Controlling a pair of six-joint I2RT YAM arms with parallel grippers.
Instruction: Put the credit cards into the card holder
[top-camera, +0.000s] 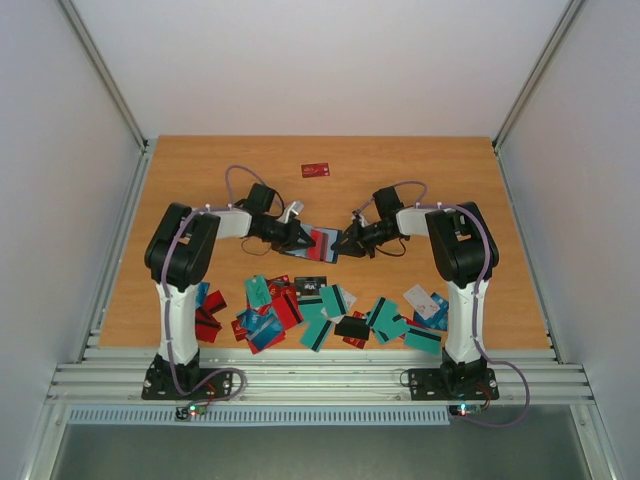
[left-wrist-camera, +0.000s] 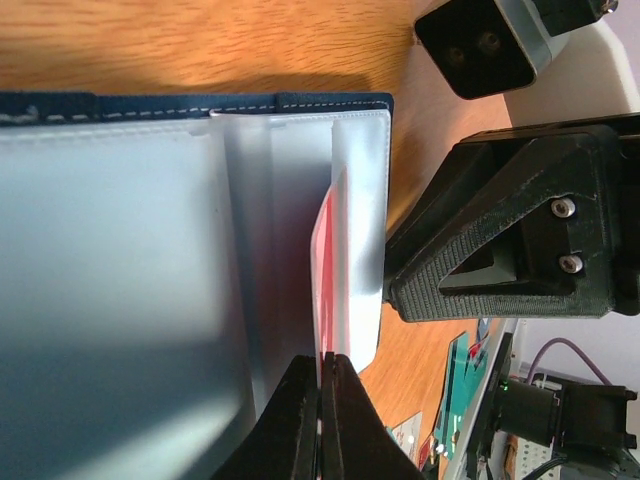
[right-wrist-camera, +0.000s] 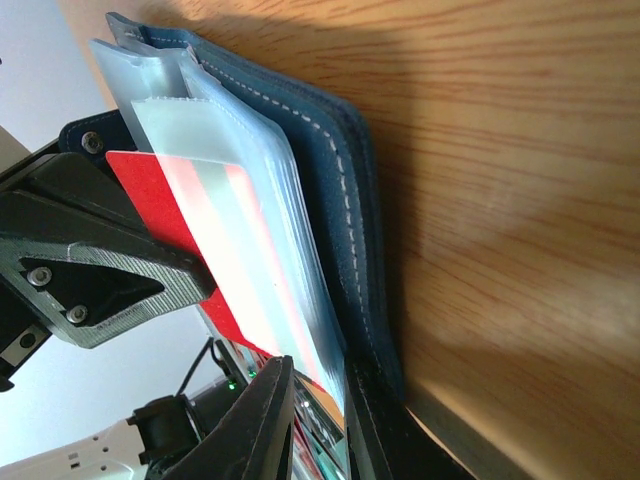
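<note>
From the top camera we are seeing both arms pointing inward over the middle of the worktop (top-camera: 420, 180). The left hand (top-camera: 306, 240) and the right hand (top-camera: 347, 243) are facing each other, with the card holder (top-camera: 326, 246) lying open between them. The credit cards (top-camera: 320, 305) are lying scattered in a band along the near edge, some overlapping, in teal, red, blue, white and black. A lone red card (top-camera: 316, 170) is lying well apart from them, toward the far edge.

Through the left wrist camera we are looking along the left hand's fingers (left-wrist-camera: 295, 420). They are pressed together, pinching the near edge of a red card (left-wrist-camera: 325, 240). That card is sitting partway inside a clear pocket at the holder's right end. The navy stitched cover is running along the top of the view, above the pockets. The right hand's black body is sitting just beside the holder's right edge.

Through the right wrist camera we are seeing the right hand's fingers (right-wrist-camera: 260, 420) closed almost fully on the holder's lower edge. One finger is lying against the clear pockets and the other against the navy cover. The cover is facing the wood; we cannot tell whether it is touching it. The pinched card is showing through the plastic, its outer end in the left hand's black fingers.
</note>
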